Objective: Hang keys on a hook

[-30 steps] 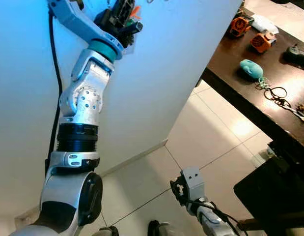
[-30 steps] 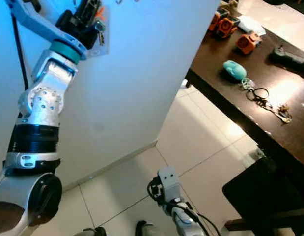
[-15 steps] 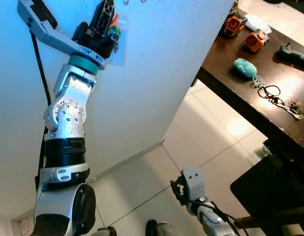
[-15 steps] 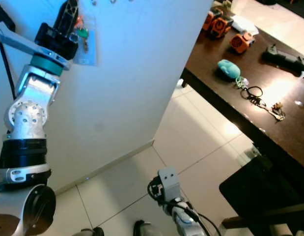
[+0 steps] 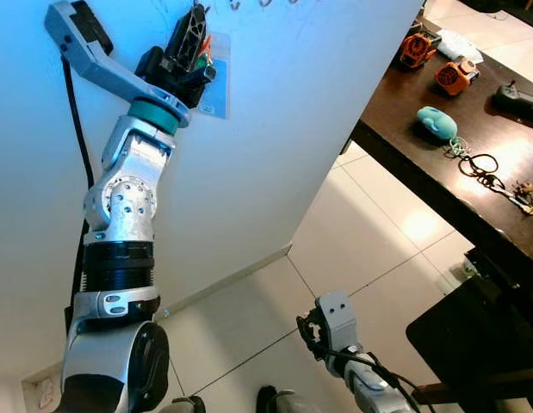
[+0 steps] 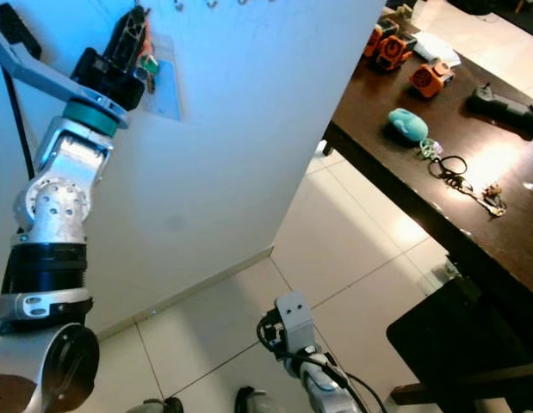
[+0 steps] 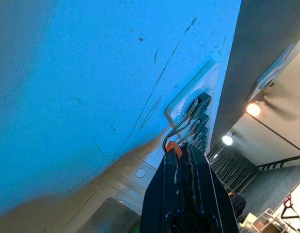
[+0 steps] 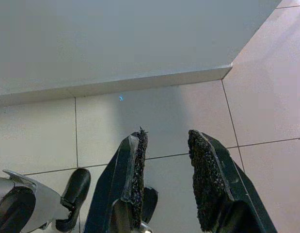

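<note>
My left arm reaches up against the pale blue wall. The left gripper (image 5: 195, 17) is shut on a bunch of keys (image 5: 202, 64) with an orange loop and a green part and a clear plastic tag (image 5: 217, 93) hanging beside the wrist. Small metal hooks (image 5: 236, 4) stick out of the wall just to the right of the fingertips. In the left wrist view the shut fingers (image 7: 186, 165) hold the orange loop of the keys right below the wire hooks (image 7: 188, 116) of a white rack. My right gripper (image 8: 166, 160) hangs low over the floor tiles, open and with nothing in it.
A dark wooden table (image 5: 404, 120) stands to the right with a teal object (image 5: 438, 122), another bunch of keys (image 5: 494, 176) and orange tools (image 5: 454, 76) on it. A dark chair or stool (image 5: 473, 344) stands below its edge. Tiled floor lies between wall and table.
The left gripper has come down a little along the wall with the keys and its tips now stand level with the hooks. The view has shifted a little. The right arm has stayed put.
</note>
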